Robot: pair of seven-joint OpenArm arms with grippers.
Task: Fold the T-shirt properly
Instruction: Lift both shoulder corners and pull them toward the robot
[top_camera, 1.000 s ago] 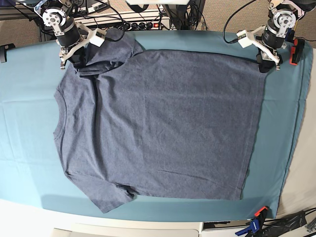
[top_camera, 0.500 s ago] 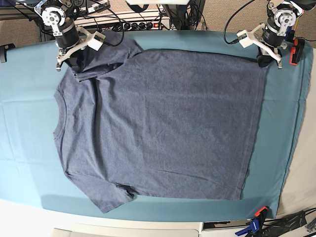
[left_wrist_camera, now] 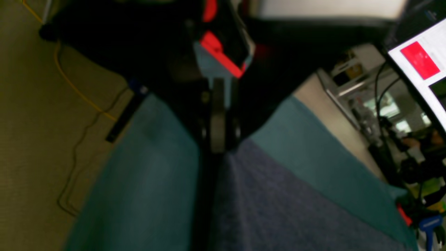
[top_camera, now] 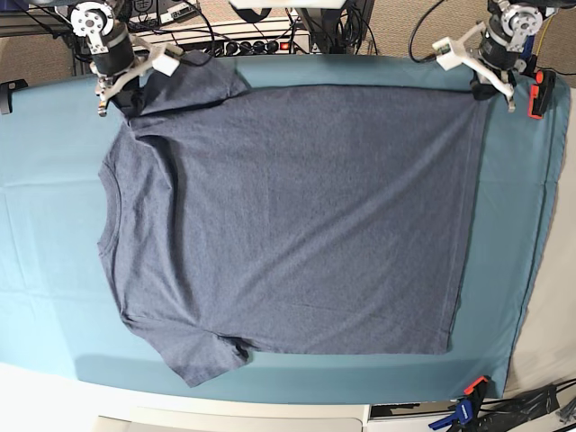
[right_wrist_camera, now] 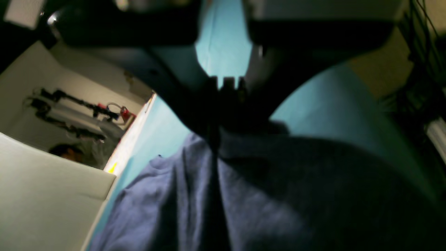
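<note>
The slate-blue T-shirt [top_camera: 288, 216] lies spread, plain side up, on the teal table cloth [top_camera: 54, 225], neck to the left and hem to the right. At the far left, my right gripper [top_camera: 121, 97] is shut on the fabric by the far sleeve. The right wrist view shows the T-shirt [right_wrist_camera: 278, 195] bunched into a fold under that gripper [right_wrist_camera: 217, 134]. At the far right, my left gripper [top_camera: 486, 90] is shut on the far hem corner. In the left wrist view the T-shirt [left_wrist_camera: 278, 202] runs up into that closed gripper [left_wrist_camera: 217, 139].
A red and black clamp [top_camera: 538, 94] sits on the table's far right edge, close to my left gripper. A blue and orange clamp [top_camera: 468, 400] grips the near right corner. A power strip [top_camera: 252, 43] and cables lie behind the table. A lit monitor [left_wrist_camera: 421, 62] stands beyond.
Both grippers have moved toward the table's far edge. The left one has closed on the hem corner. The shirt's far edge is pulled straighter and the far sleeve is still wrinkled.
</note>
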